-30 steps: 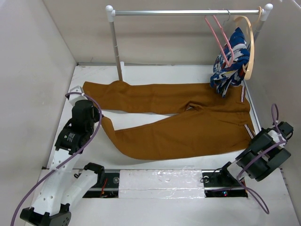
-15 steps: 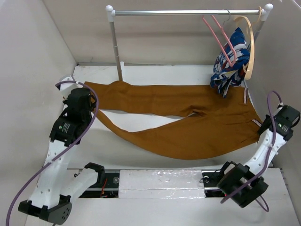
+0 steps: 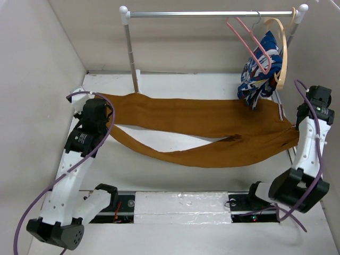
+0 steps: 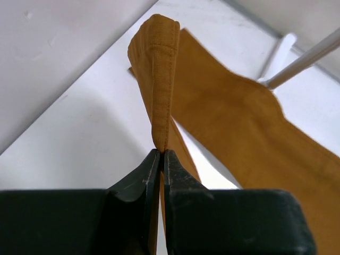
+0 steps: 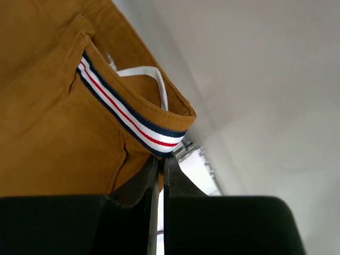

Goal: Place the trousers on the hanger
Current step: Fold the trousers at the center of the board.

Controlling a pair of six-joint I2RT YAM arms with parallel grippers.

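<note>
The rust-brown trousers [image 3: 196, 119] stretch across the table from left to right, one leg sagging in a fold toward the front. My left gripper [image 3: 101, 111] is shut on a leg hem [image 4: 159, 79] at the left. My right gripper [image 3: 298, 127] is shut on the striped waistband [image 5: 133, 125] at the right. The pink hanger [image 3: 249, 42] hangs by its hook from the rail at the back right, apart from the trousers.
A metal rail [image 3: 212, 14] on a white post [image 3: 130, 53] spans the back. A pale wooden hanger [image 3: 281, 48] with a blue, white and red patterned garment [image 3: 259, 69] hangs beside the pink one. White walls close in left and right.
Both grippers have pulled the trousers back and taut; the near leg has folded up toward the far one. The right arm swung from the front right to the right wall.
</note>
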